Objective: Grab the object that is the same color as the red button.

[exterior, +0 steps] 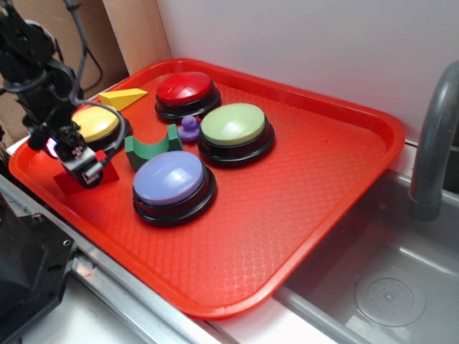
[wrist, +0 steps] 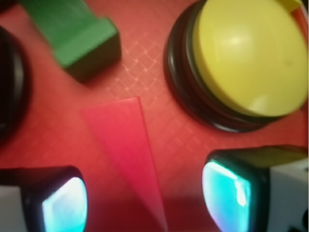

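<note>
Low over the left end of the tray, the hand (exterior: 84,166) hangs with its jaws spread wide and nothing between them. In the wrist view its two fingertips (wrist: 65,203) sit at the bottom corners, well apart, and neither touches anything I can make out.

Going down in size: the red tray (exterior: 315,186) carries everything. On it stand four domed buttons, the purple-blue button (exterior: 171,179), the green button (exterior: 233,125), the red button (exterior: 185,89) at the back, and the yellow button (exterior: 97,122) just behind the hand. Smaller pieces lie among them: a green arch block (exterior: 150,149), a yellow wedge (exterior: 122,97), a small purple piece (exterior: 189,127).

The red wedge (wrist: 128,150), which matches the red button, lies directly beneath the hand, between the fingertips. Its long axis runs from a wide end near the green arch block toward a thin point by the hand, roughly crosswise to the closing line of the jaws. I judge that a straight descent would bracket it; the thin end offers little to grip, so closing nearer the thick end looks safer.
</note>
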You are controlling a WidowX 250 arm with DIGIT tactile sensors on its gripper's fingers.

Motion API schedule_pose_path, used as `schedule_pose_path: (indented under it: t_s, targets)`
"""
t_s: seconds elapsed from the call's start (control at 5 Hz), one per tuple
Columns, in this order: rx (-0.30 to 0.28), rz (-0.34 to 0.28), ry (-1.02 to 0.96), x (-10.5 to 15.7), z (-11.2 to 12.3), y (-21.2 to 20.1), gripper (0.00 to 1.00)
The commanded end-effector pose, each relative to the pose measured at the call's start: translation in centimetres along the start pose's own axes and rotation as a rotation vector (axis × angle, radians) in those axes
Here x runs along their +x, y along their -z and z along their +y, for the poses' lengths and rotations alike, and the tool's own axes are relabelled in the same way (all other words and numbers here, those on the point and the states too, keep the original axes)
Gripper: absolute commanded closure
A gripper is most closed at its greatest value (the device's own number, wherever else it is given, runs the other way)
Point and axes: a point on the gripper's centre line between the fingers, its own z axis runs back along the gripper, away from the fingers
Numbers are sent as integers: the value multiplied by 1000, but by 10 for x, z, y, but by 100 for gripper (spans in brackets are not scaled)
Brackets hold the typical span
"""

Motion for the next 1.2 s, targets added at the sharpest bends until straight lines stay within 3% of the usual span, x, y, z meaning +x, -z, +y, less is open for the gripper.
schedule_pose_path:
  t_s: [0.0,0.2,0.6,1.0]
  targets:
    - [-20,-8,-7,-1,5,18,0]
    - [-23,-32,-7,-2,4,17,100]
    - [-8,-40,-56,9,-1,-16,100]
    - [-33,-72,-26,40,-35,-78,100]
